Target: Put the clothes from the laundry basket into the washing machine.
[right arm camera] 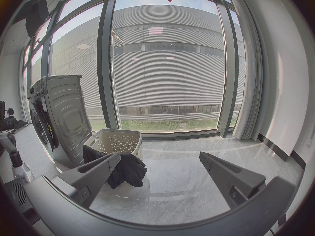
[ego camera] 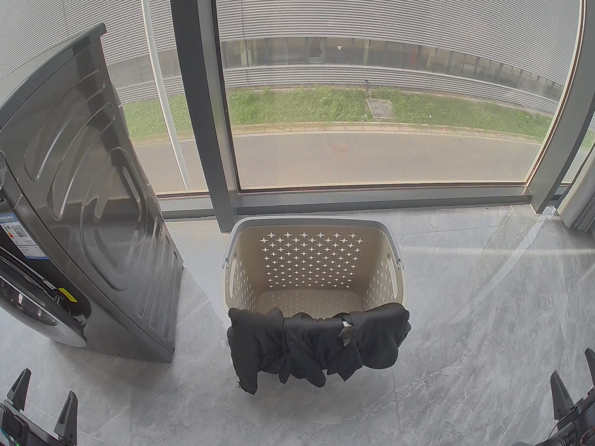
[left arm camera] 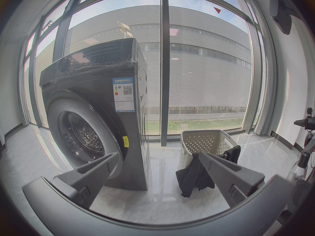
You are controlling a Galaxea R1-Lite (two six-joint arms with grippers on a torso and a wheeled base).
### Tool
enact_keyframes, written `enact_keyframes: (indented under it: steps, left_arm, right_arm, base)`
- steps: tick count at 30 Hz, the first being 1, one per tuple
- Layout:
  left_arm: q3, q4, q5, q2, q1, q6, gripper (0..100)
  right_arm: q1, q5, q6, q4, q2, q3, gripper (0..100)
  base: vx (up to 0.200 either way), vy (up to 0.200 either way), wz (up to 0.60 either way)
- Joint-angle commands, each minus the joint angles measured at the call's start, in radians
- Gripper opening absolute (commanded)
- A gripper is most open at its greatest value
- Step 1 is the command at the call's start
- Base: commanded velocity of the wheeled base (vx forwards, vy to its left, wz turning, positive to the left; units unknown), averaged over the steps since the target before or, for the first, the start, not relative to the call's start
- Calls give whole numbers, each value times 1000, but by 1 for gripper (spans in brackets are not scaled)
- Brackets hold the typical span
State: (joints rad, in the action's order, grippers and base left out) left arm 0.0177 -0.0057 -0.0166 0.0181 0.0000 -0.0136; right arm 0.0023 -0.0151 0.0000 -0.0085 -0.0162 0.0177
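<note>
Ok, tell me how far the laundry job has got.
Done: nothing yet; the black clothes hang over the near rim of the laundry basket, outside the washing machine. In hand: nothing; the left claw and right claw are open and empty. Left: grasp the clothes and load them into the machine.

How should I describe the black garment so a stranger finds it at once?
Before the tall window, right of the dark washing machine, a cream laundry basket stands on the floor. The black garment hangs over its near rim, the only soft, dark thing there.
</note>
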Motion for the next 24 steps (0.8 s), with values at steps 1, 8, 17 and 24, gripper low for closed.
enact_keyframes:
  steps: [1, 8, 17, 24]
  left_arm:
    - [-16, 0, 0, -17, 0, 1, 100]
    - [-16, 0, -2, -17, 0, -2, 100]
    - [-16, 0, 0, -17, 0, -3, 100]
    - [-16, 0, 0, -17, 0, -3, 100]
  right_arm:
    - [1, 0, 0, -1, 16, -18, 100]
    - [1, 0, 0, -1, 16, -18, 100]
    - [1, 0, 0, -1, 16, -18, 100]
    - [1, 0, 0, -1, 16, -18, 100]
  base:
    - [0, 0, 0]
    - [171, 0, 0]
    - [67, 0, 0]
    - [0, -29, 0]
